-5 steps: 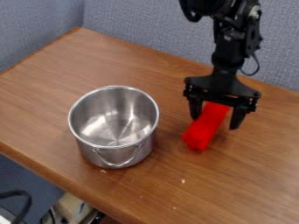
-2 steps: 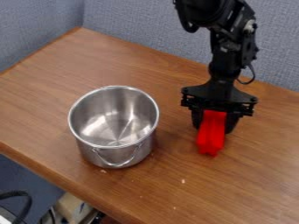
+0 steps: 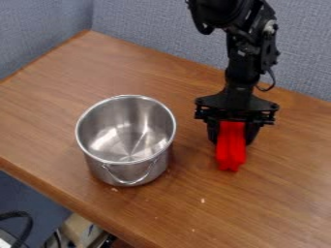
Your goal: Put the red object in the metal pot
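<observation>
The black jaws stand on either side of the upper end of the red block [image 3: 230,145], pressed against its ridged sides, so the gripper [image 3: 234,127] is clamped on the block rather than spread free of it. The gripper points straight down, its two dark fingers [image 3: 210,130] hanging below a crossbar, with the black arm [image 3: 246,48] rising from it toward twelve o'clock and running out of the top of the view. The red block lies lengthwise on the wooden table [image 3: 77,77], its long axis running roughly from twelve to six o'clock; its far end sits between the fingers and its near end sticks out toward six o'clock, resting on the wood or just above it, which the view does not settle. The metal pot [image 3: 126,139] stands upright at about nine o'clock from the gripper, near it but clearly apart, with a bare strip of table between its rim and the block. The pot is shiny, straight-sided and round, its inside showing only reflections, and a thin wire handle [image 3: 119,175] hangs against its near wall at six o'clock. Beyond the table at twelve o'clock a grey-blue wall [image 3: 142,19] closes the scene, and the table's edge runs diagonally toward the lower corner at five o'clock.
</observation>
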### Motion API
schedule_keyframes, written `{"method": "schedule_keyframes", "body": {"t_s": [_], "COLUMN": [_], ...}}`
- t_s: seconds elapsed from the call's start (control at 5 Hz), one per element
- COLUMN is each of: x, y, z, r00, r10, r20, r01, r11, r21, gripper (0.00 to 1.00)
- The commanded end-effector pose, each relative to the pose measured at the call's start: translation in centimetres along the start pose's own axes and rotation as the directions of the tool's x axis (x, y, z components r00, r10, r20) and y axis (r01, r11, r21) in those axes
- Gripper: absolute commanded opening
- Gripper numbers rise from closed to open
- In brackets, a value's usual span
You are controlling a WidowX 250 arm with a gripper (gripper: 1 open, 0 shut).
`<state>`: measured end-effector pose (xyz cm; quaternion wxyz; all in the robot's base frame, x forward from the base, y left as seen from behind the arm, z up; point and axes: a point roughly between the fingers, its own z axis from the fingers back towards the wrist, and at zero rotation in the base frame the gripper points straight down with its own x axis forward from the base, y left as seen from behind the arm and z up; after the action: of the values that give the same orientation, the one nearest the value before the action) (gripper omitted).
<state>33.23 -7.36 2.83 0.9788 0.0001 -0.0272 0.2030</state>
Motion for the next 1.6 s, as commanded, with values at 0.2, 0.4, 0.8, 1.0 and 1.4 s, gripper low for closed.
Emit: {"method": "schedule_keyframes", "body": {"t_s": [0.2,0.4,0.8,1.0,1.4], "x": [1.4,1.8,2.5,2.8,2.9], "y": [0.6,0.6,-0.4,-1.4,-2.5], "z": [0.5,1.4,3.2,4.9,8.6], "r00": [0.999,0.999,0.991,0.991,0.987], "r10": [-0.041,0.049,0.13,0.121,0.083], "r20": [-0.002,-0.008,-0.028,-0.065,-0.135], "r01": [0.041,-0.049,-0.13,-0.123,-0.093], "r11": [0.999,0.999,0.991,0.992,0.994], "r21": [-0.01,-0.007,-0.015,-0.038,-0.066], "gripper": [0.0,0.0,0.0,0.0,0.0]}}
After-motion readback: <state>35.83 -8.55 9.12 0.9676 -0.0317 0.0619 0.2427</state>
